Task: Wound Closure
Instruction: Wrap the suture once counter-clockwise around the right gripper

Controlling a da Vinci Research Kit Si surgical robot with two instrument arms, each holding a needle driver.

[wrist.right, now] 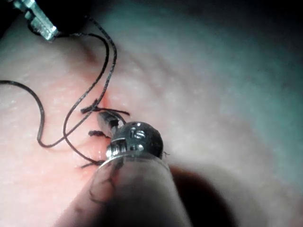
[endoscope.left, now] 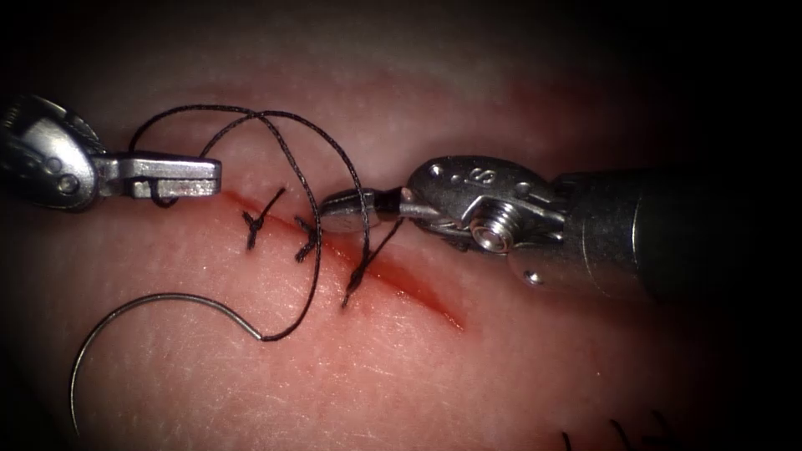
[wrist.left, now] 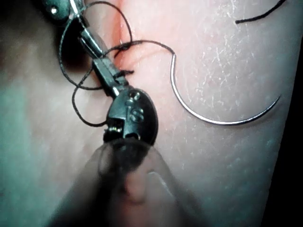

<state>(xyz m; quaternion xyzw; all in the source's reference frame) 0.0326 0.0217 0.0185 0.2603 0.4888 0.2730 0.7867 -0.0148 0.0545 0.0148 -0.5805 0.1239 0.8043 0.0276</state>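
Jaws of my left tool point(endoscope.left: 180, 177), upper left, pinch the thread point(endoscope.left: 313, 242); my right tool point(endoscope.left: 355, 209), mid-frame over the cut point(endoscope.left: 401, 280), holds no thread. Needle point(endoscope.left: 125, 317) lies free on tissue point(endoscope.left: 501, 376), lower left. Likely knot-tying; next needs even, opposed tension.

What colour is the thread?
Black; the thread shows best in the endoscope view, looping across the cut to the loose needle.
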